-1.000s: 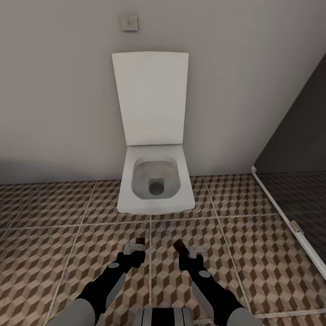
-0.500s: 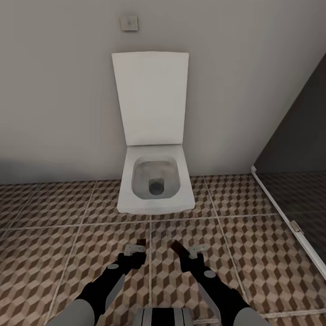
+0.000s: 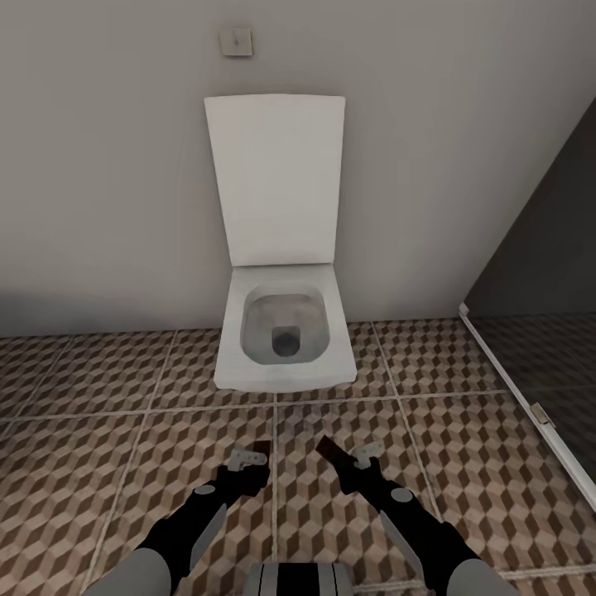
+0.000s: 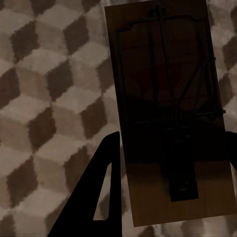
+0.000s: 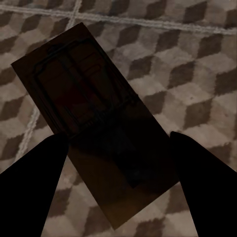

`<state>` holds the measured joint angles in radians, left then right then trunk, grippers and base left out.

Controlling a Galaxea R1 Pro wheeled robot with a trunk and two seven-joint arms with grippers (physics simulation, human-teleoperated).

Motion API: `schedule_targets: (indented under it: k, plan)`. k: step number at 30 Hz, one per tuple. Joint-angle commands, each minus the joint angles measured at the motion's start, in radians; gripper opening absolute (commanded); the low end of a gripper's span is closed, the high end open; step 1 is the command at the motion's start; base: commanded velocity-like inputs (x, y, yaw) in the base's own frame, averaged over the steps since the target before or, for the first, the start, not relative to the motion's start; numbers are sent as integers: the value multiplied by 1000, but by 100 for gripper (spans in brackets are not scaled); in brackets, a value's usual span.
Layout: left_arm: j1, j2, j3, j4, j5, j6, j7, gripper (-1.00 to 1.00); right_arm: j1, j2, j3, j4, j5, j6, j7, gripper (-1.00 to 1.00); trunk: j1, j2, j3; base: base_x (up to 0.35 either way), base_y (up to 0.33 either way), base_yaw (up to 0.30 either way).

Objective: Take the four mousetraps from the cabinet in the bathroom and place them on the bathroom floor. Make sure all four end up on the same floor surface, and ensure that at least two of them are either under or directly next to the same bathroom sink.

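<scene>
We note left gripper (image 3: pixel 251 458) clamped on mousetrap (image 4: pixel 168 113), right gripper (image 3: pixel 346 454) clamped on second mousetrap (image 5: pixel 94 133) — both carried low over bathroom floor (image 3: pixel 99 430) before toilet (image 3: pixel 284 331). Sink unseen — presumably transit.

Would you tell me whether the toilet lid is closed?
No, the toilet lid stands upright against the wall, leaving the bowl open.

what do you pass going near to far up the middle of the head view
Grippers, left and right, each with a mousetrap (left, right) → floor → toilet bowl → lid → wall plate
</scene>
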<state>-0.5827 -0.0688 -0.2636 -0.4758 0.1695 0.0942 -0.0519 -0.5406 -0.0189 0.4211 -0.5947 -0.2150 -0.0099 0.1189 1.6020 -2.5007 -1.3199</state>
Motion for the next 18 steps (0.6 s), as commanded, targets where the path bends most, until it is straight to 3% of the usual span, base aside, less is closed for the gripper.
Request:
schedule_targets:
  k: [1,5,10,18]
  plan:
    - [0,1,-3,-1,9,6,1,-100,-1,-1,5,-1,-10,0,-1,-100,0,0,-1,0,0,0]
    - [0,1,-3,-2,8,6,2,-100,-1,2,4,-2,-10,5,-32,-100,0,0,-1,18,0,0]
    - [0,1,-2,-5,7,7,4,-100,-1,9,4,-2,-14,22,-155,-100,0,0,-1,113,0,0]
    - [0,1,-2,-7,7,7,5,-100,-1,8,4,-56,-17,139,-172,-100,0,0,-1,153,0,0]
